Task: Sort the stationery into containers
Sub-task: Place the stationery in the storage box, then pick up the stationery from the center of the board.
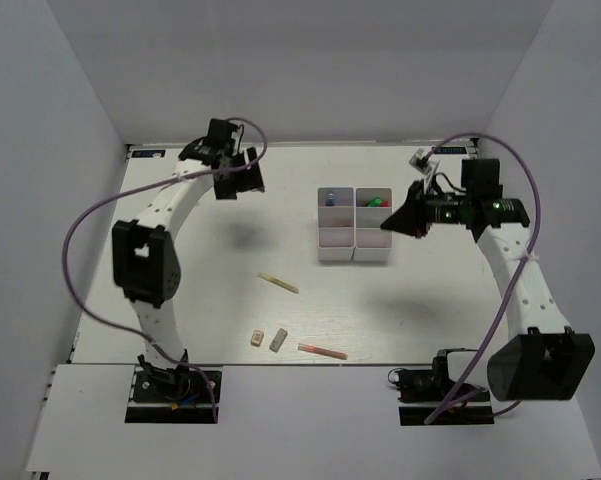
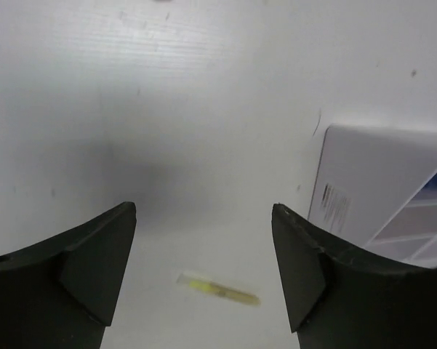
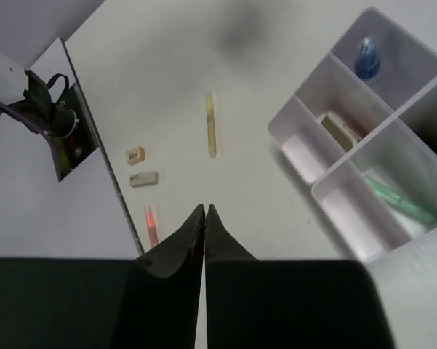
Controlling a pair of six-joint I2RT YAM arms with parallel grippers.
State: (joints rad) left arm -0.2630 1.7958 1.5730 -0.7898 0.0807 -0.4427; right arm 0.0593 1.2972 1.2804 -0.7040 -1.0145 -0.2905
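The white containers block [image 1: 353, 240] stands right of the table's middle; in the right wrist view the containers [image 3: 327, 174] hold a blue-capped item [image 3: 367, 58], a beige eraser [image 3: 338, 131] and a green marker [image 3: 396, 202]. On the table lie a thin yellow pen [image 1: 278, 283], two erasers [image 1: 256, 338] [image 1: 278, 341] and a pink pen [image 1: 322, 351]. My left gripper [image 1: 245, 180] hangs open and empty at the back left, above bare table. My right gripper [image 1: 388, 225] is shut with nothing in it, just right of the block.
The white side walls and back wall enclose the table. Both arm bases sit at the near edge, the left base [image 1: 170, 385] and the right base [image 1: 435, 385]. The containers' labelled side [image 2: 371, 189] shows at the right of the left wrist view.
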